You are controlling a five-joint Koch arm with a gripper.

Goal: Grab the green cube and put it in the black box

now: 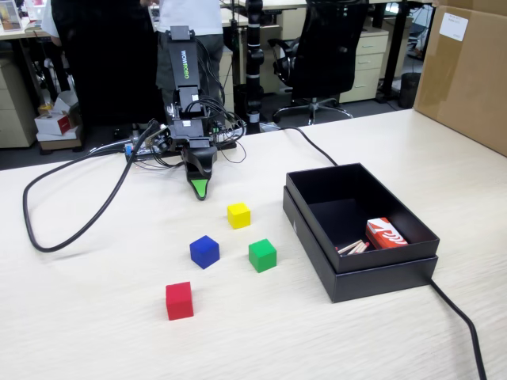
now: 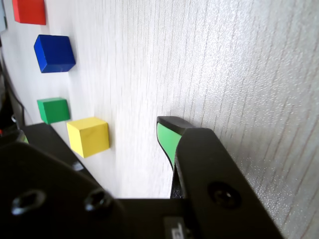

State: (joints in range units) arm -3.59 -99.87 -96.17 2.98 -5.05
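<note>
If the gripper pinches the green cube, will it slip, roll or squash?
The green cube looks solid with sharp edges, so probably stiff. It rests on a flat face on the table, so rolling seems unlikely. Its plain smooth faces might slip slightly in the gripper.

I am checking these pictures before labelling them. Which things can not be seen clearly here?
- Gripper: fixed view shows one green tip; wrist view shows one jaw, the arm's body hiding the rest. Open or shut: cannot tell.
- Black box: its near wall hides part of the floor in the fixed view; it is only partly in the wrist view.
- Red cube: cut off by the wrist view's top edge.
- Carton print: too small to read.
</note>
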